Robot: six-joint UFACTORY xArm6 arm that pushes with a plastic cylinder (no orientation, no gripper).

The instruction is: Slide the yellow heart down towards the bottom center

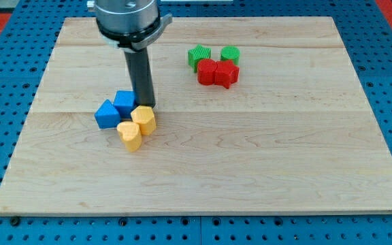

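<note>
Two yellow blocks lie left of the board's middle. The lower one [129, 135] looks like the heart. The upper one [143, 119], more angular, touches it at its upper right. My tip [143, 105] stands at the upper edge of the upper yellow block, just right of a blue cube [124, 103]. A blue triangle [105, 113] sits left of the cube. All of these blocks form one tight cluster.
Two red blocks [207, 71] [227, 73] and two green blocks [199, 54] [230, 54] sit together at the view's upper middle, right of the rod. The wooden board [264, 170] lies on a blue pegboard.
</note>
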